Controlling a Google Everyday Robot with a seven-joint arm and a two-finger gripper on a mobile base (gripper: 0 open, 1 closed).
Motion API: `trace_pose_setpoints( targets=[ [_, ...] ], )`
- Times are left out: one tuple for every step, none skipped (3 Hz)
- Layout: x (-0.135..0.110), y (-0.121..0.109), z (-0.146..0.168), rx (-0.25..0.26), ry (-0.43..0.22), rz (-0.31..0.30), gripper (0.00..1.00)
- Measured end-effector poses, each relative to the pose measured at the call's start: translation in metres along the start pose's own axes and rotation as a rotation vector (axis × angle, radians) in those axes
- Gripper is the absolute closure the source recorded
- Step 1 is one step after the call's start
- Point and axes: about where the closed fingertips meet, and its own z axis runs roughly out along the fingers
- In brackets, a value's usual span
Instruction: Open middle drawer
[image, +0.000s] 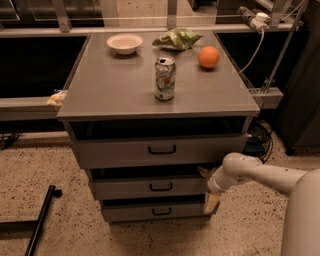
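Observation:
The middle drawer (131, 189) is a grey metal front with a small black pull handle (161, 187), set between a taller top drawer (115, 150) and a narrower bottom drawer (131, 212). All three fronts stick out a little from the cabinet. My gripper (207, 187) is at the right end of the middle drawer, well right of the handle. Its two pale fingers are spread, one fingertip (202, 171) above the drawer's corner and one (212, 203) below it. It holds nothing.
On the cabinet top (100, 90) stand a soda can (165, 78), an orange (208, 57), a white bowl (124, 43) and a green bag (178, 38). A black bar (39, 220) lies on the speckled floor at left. Cables (260, 137) hang at right.

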Motion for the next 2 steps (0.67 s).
trace_pose_setpoints(
  targets=[
    [-0.0052,0.0074,0.0024,-0.047,0.011,0.01,0.0],
    [-0.0076,0.016,0.0029,-0.104,0.03,0.03,0.0]
  ],
)
